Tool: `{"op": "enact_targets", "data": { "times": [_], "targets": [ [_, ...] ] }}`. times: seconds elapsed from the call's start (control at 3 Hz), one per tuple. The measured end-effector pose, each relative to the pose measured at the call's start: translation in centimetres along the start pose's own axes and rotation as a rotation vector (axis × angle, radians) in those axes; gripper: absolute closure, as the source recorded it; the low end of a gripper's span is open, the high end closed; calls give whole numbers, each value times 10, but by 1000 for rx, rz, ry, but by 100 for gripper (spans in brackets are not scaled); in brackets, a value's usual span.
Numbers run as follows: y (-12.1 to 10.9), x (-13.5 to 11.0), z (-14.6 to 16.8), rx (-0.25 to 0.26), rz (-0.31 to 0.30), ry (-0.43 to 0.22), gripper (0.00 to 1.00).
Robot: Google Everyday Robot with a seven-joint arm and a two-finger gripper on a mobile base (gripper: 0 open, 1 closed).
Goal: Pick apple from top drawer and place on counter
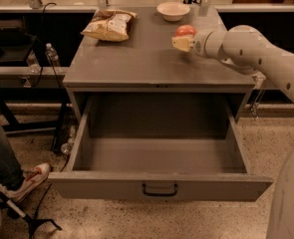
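Note:
The apple [186, 31], small and red-orange, is held at the right side of the counter [131, 59], just above its surface. My gripper [183, 40] reaches in from the right and is shut on the apple; one pale fingertip [181, 44] shows in front of it. The top drawer [159, 185] is pulled fully open below the counter's front lip. Its grey floor is bare, with the dark pull handle [160, 189] at the centre of the front panel.
A white bowl [173, 10] stands at the counter's back, just behind the apple. A chip bag [109, 25] lies at the back left. A person's leg and shoe [29, 179] are on the floor at left. A water bottle [51, 55] stands on a low shelf at left.

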State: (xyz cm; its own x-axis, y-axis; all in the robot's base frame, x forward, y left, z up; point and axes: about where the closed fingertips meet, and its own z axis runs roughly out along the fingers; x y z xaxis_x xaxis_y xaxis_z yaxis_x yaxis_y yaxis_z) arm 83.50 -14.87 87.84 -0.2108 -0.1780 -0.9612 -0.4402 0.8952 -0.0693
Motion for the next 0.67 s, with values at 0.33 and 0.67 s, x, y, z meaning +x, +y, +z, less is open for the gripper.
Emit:
{"op": "enact_targets", "data": {
  "times": [0.33,0.67],
  "targets": [
    [-5,9,3,1,26,18,77],
    [-7,16,6,-4,45,34,53]
  ]
}}
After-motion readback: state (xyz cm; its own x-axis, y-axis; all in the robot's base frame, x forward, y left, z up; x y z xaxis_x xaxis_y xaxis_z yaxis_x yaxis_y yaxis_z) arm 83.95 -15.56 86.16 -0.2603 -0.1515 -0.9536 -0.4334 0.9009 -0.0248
